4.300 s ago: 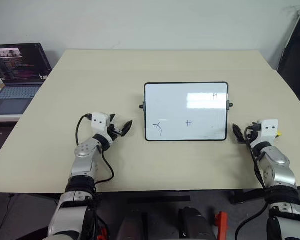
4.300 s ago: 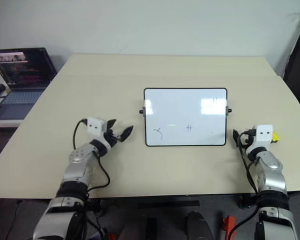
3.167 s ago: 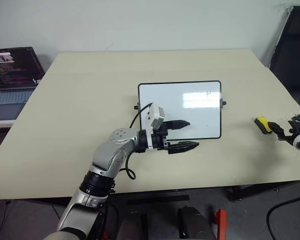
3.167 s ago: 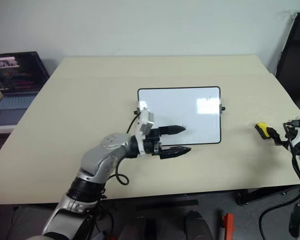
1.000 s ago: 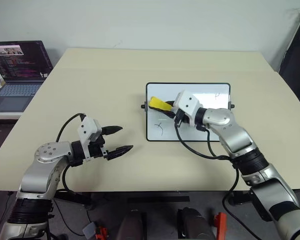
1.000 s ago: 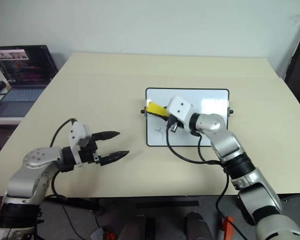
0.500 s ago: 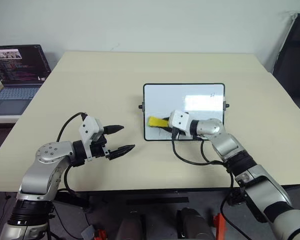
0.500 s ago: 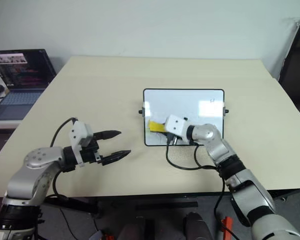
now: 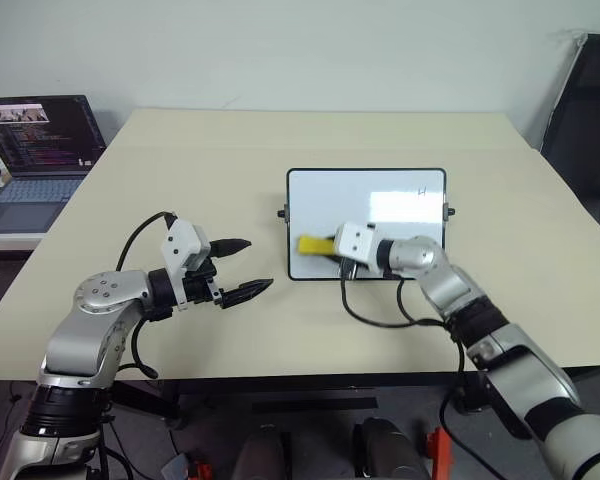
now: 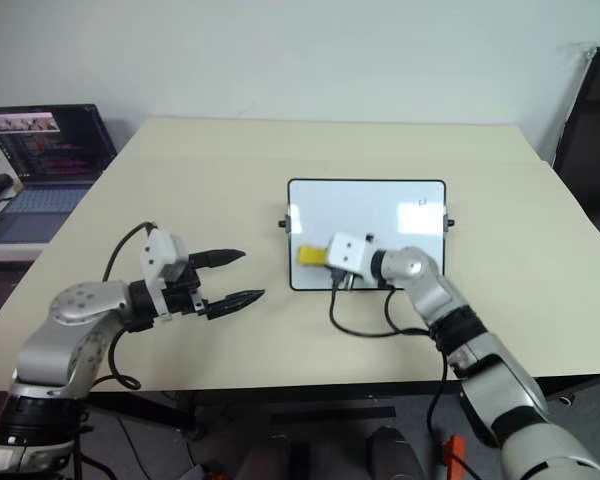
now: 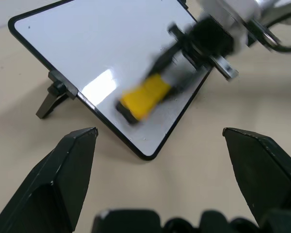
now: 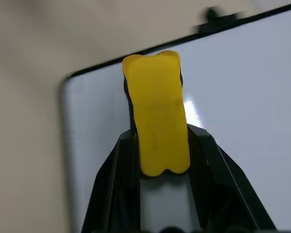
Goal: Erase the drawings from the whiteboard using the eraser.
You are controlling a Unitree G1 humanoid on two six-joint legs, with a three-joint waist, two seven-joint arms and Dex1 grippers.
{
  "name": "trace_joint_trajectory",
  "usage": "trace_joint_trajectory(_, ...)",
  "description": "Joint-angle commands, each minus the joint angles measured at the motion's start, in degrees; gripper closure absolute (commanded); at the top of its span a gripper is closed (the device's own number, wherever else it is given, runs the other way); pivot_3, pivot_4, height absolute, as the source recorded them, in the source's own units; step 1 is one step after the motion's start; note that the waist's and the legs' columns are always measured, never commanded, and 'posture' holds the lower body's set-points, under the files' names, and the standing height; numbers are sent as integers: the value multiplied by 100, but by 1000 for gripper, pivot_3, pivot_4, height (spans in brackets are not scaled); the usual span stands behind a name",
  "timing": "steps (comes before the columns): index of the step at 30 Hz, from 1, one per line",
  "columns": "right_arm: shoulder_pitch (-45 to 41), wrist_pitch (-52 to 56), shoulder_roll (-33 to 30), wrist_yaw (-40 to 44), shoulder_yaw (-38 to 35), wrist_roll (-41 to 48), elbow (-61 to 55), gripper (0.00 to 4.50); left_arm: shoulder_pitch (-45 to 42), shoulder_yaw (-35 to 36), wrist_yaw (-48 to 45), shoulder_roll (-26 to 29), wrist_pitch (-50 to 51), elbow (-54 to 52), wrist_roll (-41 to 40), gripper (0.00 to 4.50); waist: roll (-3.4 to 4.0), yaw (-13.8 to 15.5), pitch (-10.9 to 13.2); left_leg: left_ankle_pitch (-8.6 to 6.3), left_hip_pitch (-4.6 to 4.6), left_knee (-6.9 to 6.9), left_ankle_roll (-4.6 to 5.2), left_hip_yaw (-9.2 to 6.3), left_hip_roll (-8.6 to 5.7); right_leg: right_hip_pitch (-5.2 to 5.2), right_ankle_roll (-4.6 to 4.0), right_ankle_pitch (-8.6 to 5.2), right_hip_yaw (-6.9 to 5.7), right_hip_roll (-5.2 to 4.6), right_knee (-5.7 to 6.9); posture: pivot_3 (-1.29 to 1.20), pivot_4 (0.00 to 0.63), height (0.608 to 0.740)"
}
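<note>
The eraser (image 9: 314, 244) is clamped between the two black fingers of the right hand (image 9: 332, 247) and is positioned over the lower left area of the whiteboard (image 9: 400, 190), close to the board's left edge. Whether the block is pressed against the surface cannot be determined. The long axis of the eraser runs along the line of the fingers, pointing across the board toward its left edge.

The whiteboard rests on the worktop (image 9: 280, 140) in front of the robot. One small dark mark (image 9: 421, 190) remains visible near the upper right corner of the board, diagonally opposite the eraser and away from the right forearm. The remaining drawings cannot be made out; they may be covered by the hand. The next stroke is therefore judged to run rightward and away from the robot across the white surface.

The left hand (image 9: 242, 268) is held with its fingers apart and empty, left of the board and clear of it. The right hand is the nearer to every part of the board.
</note>
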Motion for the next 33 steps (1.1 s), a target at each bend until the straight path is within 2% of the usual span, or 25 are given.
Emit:
trace_joint_trajectory(1,37,31,-216,-446,-284,-243,455,3523,-160,-16,-46,-18,-73,-5,19,0,-3,11,-2,0,0,0,0,0,0,0,0,0,0,0,-1,0,150,740)
trace_joint_trajectory(4,256,-24,-237,-217,-238,-192,207,3524,-229,-53,-48,-43,-92,39,32,0,-3,13,-2,0,-3,-2,0,0,0,1,0,0,0,0,-5,0,150,740)
trace_joint_trajectory(10,1152,391,-401,909,136,-33,-905,3524,-334,-109,-111,-87,-157,187,70,0,-5,17,-3,-1,-9,-11,1,1,2,0,-5,-3,-2,0,-14,0,150,740)
trace_joint_trajectory(14,1620,564,-541,1042,185,-150,-1449,3524,-424,-186,-170,-159,-224,323,115,0,-2,12,-1,-2,-11,-13,0,1,5,-4,-4,-8,-4,2,-14,0,150,740)
trace_joint_trajectory(17,1673,806,-583,946,-181,84,-1856,3525,-556,-244,-212,-227,-281,472,156,0,-3,15,-1,-2,-11,-12,0,1,5,-4,-2,-8,-5,2,-16,0,150,740)
trace_joint_trajectory(21,1399,2129,-484,1096,-1313,1479,-3138,3527,-789,-274,-326,-283,-383,739,188,0,3,58,17,-2,-42,-11,0,-7,4,-23,-9,-3,-11,2,-16,0,150,740)
trace_joint_trajectory(23,1277,3233,-1126,1627,-2063,2512,-4206,3527,-996,-159,-406,-236,-489,1004,161,0,9,80,23,-2,-88,-6,-1,-12,3,-65,11,30,-13,2,-13,0,150,740)
trace_joint_trajectory(25,1377,3838,-1839,1984,-2680,3102,-4872,3527,-1190,-13,-474,-190,-492,1142,51,0,18,110,29,-1,-149,0,-1,-24,-2,-122,17,36,-21,-1,-13,0,150,740)
trace_joint_trajectory(29,1862,3997,-2884,2017,-3590,3196,-4987,3527,-1425,133,-602,-78,-443,1185,-55,0,10,141,24,-13,-165,-7,-4,-47,-3,-119,10,17,-63,-8,-30,0,150,740)
trace_joint_trajectory(33,2956,3616,-3874,2203,-4286,2744,-4471,3527,-1505,124,-749,16,-399,1113,-65,0,13,142,26,-32,-170,-10,-2,-45,-4,-120,6,-12,-69,-11,-29,0,150,740)
